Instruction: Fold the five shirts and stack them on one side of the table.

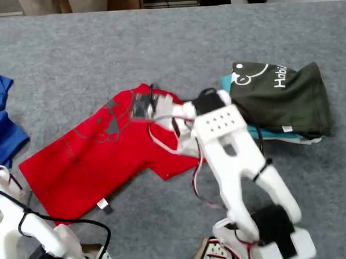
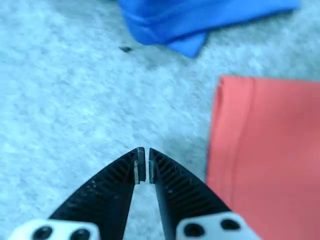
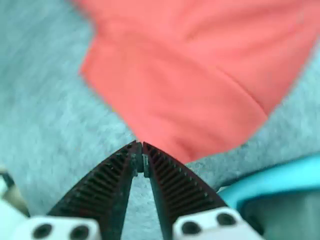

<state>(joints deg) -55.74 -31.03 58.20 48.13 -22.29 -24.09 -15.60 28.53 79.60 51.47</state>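
Note:
The red shirt lies spread across the middle of the grey table. My right gripper is over its near right part, beside the collar and sleeve. In the right wrist view the right gripper is shut, its tips meeting on the edge of the red shirt. A folded stack at the right has a dark green shirt on top and a teal shirt beneath. A blue shirt lies crumpled at the left edge. My left gripper is shut on nothing, over bare table between the blue shirt and the red shirt.
The left arm sits at the near left corner with black cables around it. Both arm bases and a small patterned box line the near edge. Bare grey table stretches along the far side.

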